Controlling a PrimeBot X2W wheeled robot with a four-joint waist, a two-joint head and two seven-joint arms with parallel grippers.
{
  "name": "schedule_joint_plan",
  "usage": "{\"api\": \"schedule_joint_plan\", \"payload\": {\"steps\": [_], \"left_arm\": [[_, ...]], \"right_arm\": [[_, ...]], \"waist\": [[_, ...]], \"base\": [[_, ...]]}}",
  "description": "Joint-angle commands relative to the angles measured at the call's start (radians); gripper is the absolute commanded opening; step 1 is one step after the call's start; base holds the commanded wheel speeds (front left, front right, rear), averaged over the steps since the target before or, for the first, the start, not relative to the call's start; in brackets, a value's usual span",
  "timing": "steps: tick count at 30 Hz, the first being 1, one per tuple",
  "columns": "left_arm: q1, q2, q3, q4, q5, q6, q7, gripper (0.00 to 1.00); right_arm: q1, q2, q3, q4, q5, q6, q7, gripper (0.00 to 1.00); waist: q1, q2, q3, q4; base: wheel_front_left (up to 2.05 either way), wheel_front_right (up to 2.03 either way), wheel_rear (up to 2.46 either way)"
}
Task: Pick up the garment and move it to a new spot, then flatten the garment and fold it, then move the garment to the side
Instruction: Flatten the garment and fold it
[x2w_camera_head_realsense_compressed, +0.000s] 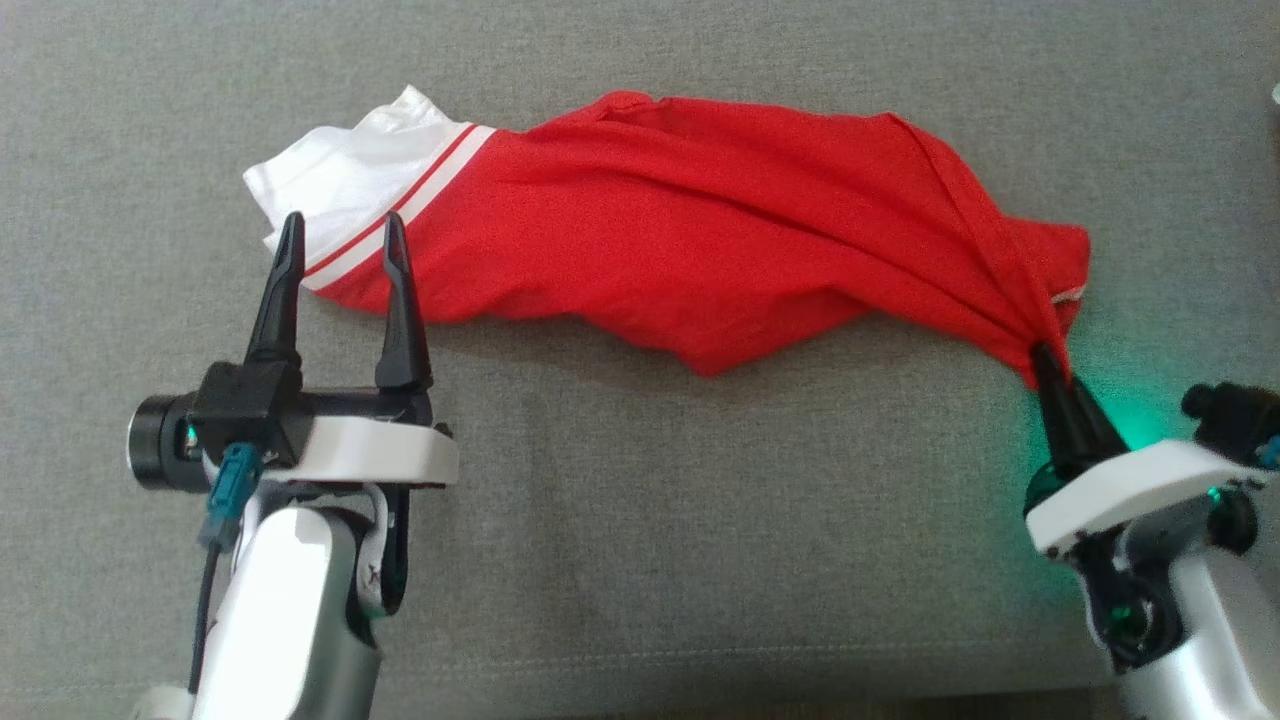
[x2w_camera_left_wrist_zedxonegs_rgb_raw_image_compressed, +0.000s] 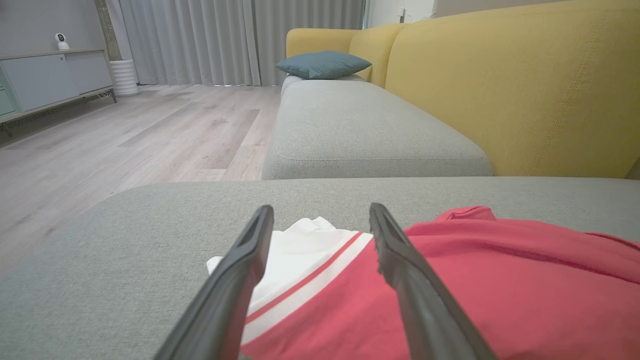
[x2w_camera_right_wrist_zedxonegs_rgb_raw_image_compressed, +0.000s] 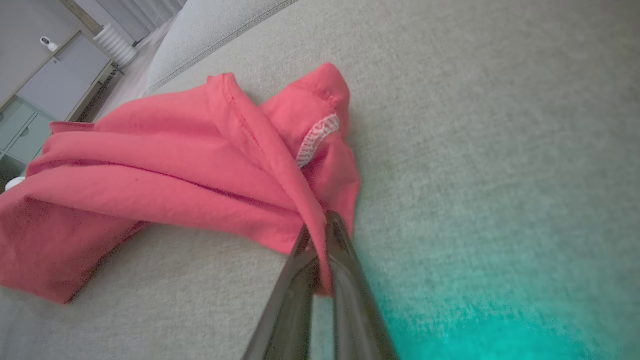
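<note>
**Red garment (x2w_camera_head_realsense_compressed: 700, 240) laid across grey seat cushion (x2w_camera_head_realsense_compressed: 640, 540), right end pinched by R gripper (x2w_camera_head_realsense_compressed: 1045, 358).**

Garment is seen twisted lengthwise and flat on the cushion approx. mid-view from the head cam. Its white, red-striped end is at robot's left, its bunched red end at robot's right. L gripper (x2w_camera_head_realsense_compressed: 342, 220) is held w/ fingers spread wide over the striped end and nothing is grasped; contact w/ fabric can't be told. R gripper is clenched on a gathered red fold, w/ creases drawn toward its tips. A green glow is cast on the cushion beside it. Yellow backrest (x2w_camera_left_wrist_zedxonegs_rgb_raw_image_compressed: 525, 90) and blue pillow (x2w_camera_left_wrist_zedxonegs_rgb_raw_image_compressed: 322, 64) are seen beyond.
</note>
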Motion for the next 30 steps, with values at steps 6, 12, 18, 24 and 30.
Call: {"api": "schedule_joint_plan", "payload": {"steps": [6,12,18,24,30], "left_arm": [[-0.008,0.012,0.042,-0.022,0.011,-0.006,-0.005,1.0],[0.005,0.012,0.047,-0.014,0.011,-0.005,-0.005,1.0],[0.036,0.011,0.056,-0.001,0.004,-0.001,-0.005,1.0],[0.074,0.015,0.066,0.005,-0.001,0.002,-0.005,1.0],[0.098,0.023,0.065,0.006,0.001,0.003,-0.005,1.0]], "right_arm": [[0.097,0.056,-0.001,-0.054,-0.047,0.007,0.004,0.0],[0.159,0.092,-0.011,-0.057,-0.102,0.007,0.016,0.0],[0.182,0.11,-0.019,-0.08,-0.149,0.007,-0.023,1.0],[0.17,0.096,-0.046,-0.237,-0.249,0.007,-0.114,1.0],[0.148,0.073,-0.068,-0.394,-0.325,0.007,-0.126,1.0]], "waist": [[0.0,-0.0001,-0.013,0.003],[0.0,-0.0001,-0.034,0.009],[0.0,-0.0001,-0.075,0.007],[0.0,-0.0001,-0.114,-0.002],[0.0,-0.0001,-0.141,-0.007]], "base": [[0.0,0.0,0.0],[0.0,0.0,0.0],[0.0,0.0,0.0],[0.0,0.0,0.0],[0.0,0.0,0.0]]}}
